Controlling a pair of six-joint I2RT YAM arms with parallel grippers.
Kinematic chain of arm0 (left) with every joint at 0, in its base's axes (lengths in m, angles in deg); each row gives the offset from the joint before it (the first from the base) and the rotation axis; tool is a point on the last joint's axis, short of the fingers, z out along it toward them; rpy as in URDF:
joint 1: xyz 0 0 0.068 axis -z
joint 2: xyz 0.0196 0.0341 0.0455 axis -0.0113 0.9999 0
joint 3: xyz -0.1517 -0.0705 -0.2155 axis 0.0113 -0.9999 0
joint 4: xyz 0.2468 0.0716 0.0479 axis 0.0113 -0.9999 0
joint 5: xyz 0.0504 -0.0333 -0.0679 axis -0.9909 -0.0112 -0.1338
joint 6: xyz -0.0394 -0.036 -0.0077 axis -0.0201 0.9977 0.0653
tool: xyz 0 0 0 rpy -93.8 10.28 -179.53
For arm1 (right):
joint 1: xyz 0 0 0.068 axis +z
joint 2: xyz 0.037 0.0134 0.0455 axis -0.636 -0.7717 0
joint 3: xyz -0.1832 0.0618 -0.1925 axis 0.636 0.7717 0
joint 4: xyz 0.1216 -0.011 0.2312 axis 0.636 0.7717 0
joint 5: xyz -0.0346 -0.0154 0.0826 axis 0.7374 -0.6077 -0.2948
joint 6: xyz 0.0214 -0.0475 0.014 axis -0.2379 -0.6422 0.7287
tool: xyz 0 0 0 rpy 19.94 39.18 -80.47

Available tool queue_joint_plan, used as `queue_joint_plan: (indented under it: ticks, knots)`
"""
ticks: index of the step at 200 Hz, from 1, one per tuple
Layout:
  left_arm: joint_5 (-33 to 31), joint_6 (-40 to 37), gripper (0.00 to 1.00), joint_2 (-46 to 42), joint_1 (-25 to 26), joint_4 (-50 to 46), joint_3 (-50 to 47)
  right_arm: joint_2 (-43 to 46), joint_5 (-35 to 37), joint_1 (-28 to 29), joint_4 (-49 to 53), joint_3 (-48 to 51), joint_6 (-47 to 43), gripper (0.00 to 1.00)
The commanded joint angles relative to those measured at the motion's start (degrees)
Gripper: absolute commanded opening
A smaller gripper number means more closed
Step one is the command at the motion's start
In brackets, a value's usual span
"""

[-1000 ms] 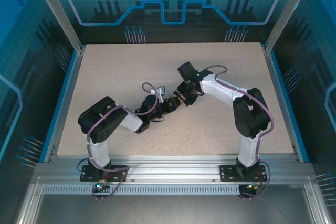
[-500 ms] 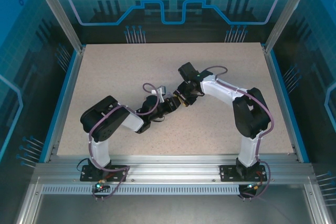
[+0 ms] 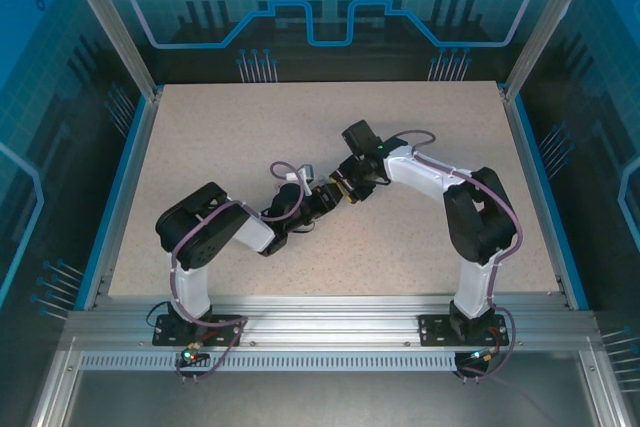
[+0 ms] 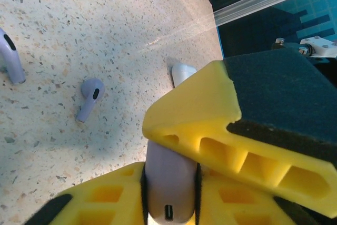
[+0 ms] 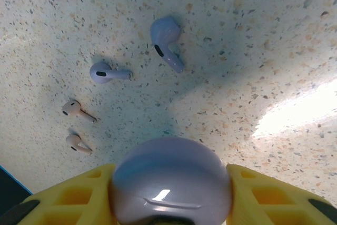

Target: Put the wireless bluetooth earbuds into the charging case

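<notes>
Left gripper (image 4: pixel 169 196) and right gripper (image 5: pixel 171 197) both clamp the purple charging case (image 5: pixel 171 175); purple earbuds (image 5: pixel 167 40) lie on the tabletop (image 5: pixel 274 30).

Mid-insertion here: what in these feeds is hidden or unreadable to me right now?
- Left wrist: white earbud mostly behind a yellow finger; one purple earbud cut by the left edge.
- Right wrist: purple case cut off by the bottom edge, so its lid state is unclear.
- Top view: left end effector and right end effector meet over the case; anything loose there is too small.
</notes>
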Motion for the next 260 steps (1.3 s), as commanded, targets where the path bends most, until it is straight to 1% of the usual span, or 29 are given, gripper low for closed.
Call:
queue_joint_plan:
  ticks: [1,18,37,52,60,67,87,107,139,152,163,187,208,220,233,260]
  knots:
    - [-3.1,0.5,0.19,0.4,0.0,4.0,0.1,1.8,-3.0,0.1,2.6,0.9,0.7,0.41]
    - [-3.0,0.6,0.13,0.6,0.2,3.9,0.3,2.2,-2.9,0.0,2.4,1.0,0.7,0.41]
    - [-2.9,0.5,0.10,0.3,0.2,3.3,0.4,2.6,-3.1,-0.1,2.3,1.2,0.7,0.41]
    - [-2.7,0.5,0.08,0.0,0.2,2.6,0.5,3.0,-3.1,-0.4,2.1,1.3,0.6,0.43]
    - [-2.7,0.5,0.07,-0.1,0.3,2.3,0.5,3.2,-3.0,-0.6,1.7,1.3,0.4,0.47]
    - [-2.6,0.5,0.05,-0.3,0.3,1.9,0.6,3.5,-2.9,-0.8,1.7,1.3,0.3,0.53]
    - [-2.3,0.2,0.04,-0.9,0.3,1.0,0.4,4.5,-2.4,-2.0,1.2,0.8,-0.5,0.67]
    - [-2.1,-0.3,0.04,-2.1,0.3,-0.3,-0.1,6.9,-1.4,-4.2,1.8,0.5,-2.4,0.74]
    - [0.8,-2.3,0.03,-5.2,0.2,-5.3,0.4,13.0,0.8,-8.6,3.0,3.0,-7.9,0.77]
    - [3.6,-3.5,0.03,-7.0,0.1,-7.7,0.8,14.9,0.3,-10.5,2.6,4.4,-13.8,0.77]
    - [6.4,-6.1,0.03,-9.2,-0.1,-11.4,1.5,16.7,-0.1,-12.0,1.2,6.6,-19.4,0.77]
    - [12.6,-12.6,0.02,-14.6,-0.6,-20.8,3.3,22.4,-3.8,-15.5,-8.9,15.0,-32.2,0.76]
    - [18.0,-17.2,0.02,-17.8,-1.2,-27.4,5.3,27.6,-11.4,-18.1,-22.8,23.9,-39.5,0.76]
    - [20.1,-18.6,0.02,-19.1,-1.5,-29.6,6.0,29.6,-17.1,-19.0,-30.3,28.3,-41.8,0.76]
    - [21.3,-19.4,0.01,-20.0,-1.7,-31.1,6.7,30.4,-21.4,-19.7,-33.1,30.9,-43.6,0.76]
    - [22.5,-20.1,0.00,-20.8,-2.1,-33.1,8.1,31.2,-27.6,-19.8,-39.2,34.5,-43.8,0.75]
